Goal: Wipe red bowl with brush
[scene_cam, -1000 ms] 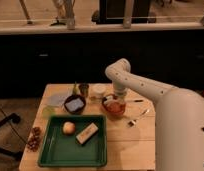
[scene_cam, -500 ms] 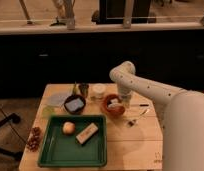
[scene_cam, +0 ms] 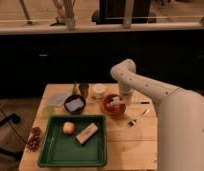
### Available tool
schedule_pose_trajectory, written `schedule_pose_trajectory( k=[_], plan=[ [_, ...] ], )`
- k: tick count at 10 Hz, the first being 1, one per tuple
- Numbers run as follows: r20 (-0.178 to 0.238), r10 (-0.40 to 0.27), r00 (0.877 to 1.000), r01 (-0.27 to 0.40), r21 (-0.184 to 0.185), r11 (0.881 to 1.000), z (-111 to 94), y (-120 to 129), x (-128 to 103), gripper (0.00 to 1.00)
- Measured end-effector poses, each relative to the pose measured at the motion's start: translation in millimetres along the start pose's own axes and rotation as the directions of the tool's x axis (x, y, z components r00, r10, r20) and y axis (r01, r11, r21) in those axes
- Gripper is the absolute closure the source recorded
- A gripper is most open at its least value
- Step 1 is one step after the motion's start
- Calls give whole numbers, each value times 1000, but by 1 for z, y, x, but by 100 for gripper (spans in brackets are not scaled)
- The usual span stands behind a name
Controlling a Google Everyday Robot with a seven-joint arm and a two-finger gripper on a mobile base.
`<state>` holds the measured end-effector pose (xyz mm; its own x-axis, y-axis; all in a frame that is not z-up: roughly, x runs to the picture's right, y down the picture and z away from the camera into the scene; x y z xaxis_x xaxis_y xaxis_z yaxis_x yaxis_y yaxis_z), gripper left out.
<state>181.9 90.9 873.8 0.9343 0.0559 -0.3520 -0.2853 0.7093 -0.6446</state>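
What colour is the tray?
The tray is green, camera view; the gripper hangs over the red bowl.

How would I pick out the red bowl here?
On the wooden table, look beyond the green tray, at its far right corner. The red bowl sits by the gripper, a brush's whitish head inside; the darker maroon bowl to its left holds something blue-grey.

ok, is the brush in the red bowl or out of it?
In. The brush's whitish head is inside the red bowl; the gripper hangs at the bowl's right edge, holding the brush.
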Motion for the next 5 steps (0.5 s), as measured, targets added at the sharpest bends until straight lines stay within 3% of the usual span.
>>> schedule_pose_trajectory(
  k=[2,5],
  plan=[
    [4,7,1000,-7,5,1000,0,-7,0,100],
    [36,-58,998,58,19,998,-9,3,-27,100]
  ],
)
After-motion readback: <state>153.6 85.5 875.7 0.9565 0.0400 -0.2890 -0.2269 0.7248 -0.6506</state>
